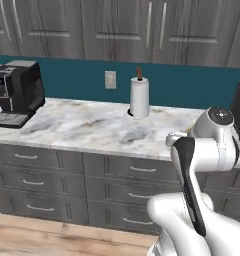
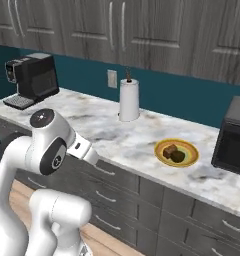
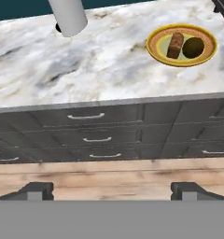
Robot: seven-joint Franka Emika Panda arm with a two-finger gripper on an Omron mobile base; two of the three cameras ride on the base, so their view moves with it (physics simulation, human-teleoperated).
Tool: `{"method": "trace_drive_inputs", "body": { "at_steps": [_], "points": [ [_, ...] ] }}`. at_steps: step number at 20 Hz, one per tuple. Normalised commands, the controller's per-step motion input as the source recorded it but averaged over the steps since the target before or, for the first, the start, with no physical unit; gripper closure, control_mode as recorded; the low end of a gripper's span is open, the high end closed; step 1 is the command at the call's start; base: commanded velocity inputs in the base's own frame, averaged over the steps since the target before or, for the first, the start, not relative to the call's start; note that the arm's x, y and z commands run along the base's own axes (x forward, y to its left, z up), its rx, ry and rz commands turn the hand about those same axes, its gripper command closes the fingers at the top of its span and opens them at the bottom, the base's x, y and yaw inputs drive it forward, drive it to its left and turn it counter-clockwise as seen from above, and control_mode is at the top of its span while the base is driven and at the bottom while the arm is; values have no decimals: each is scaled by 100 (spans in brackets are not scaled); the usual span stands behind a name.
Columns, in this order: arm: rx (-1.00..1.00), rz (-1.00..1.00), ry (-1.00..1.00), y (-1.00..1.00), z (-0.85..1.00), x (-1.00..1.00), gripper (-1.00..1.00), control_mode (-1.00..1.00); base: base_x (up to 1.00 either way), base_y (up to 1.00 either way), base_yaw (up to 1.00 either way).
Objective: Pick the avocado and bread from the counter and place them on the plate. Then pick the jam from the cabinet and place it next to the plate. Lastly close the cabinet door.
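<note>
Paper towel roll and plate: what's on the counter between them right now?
Nothing: the right base view shows bare marble counter between the paper towel roll and the plate.

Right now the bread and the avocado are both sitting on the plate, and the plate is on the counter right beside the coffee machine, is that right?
Not quite. The bread and avocado do sit on the plate on the counter, but the right base view shows the plate near the microwave, not the coffee machine, which stands at the counter's far end beyond the paper towel roll.
</note>
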Motion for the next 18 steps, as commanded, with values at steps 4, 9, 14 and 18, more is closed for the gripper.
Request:
{"method": "trace_drive_inputs", "body": {
  "at_steps": [4,9,14,18],
  "points": [
    [0,0,0,0,0,0,-100,100,0,0,50],
    [0,0,0,0,0,0,-100,100,-1,0,50],
    [0,0,0,0,0,0,-100,100,-1,0,50],
    [0,0,0,0,0,0,-100,100,-1,0,50]
  ]
}}
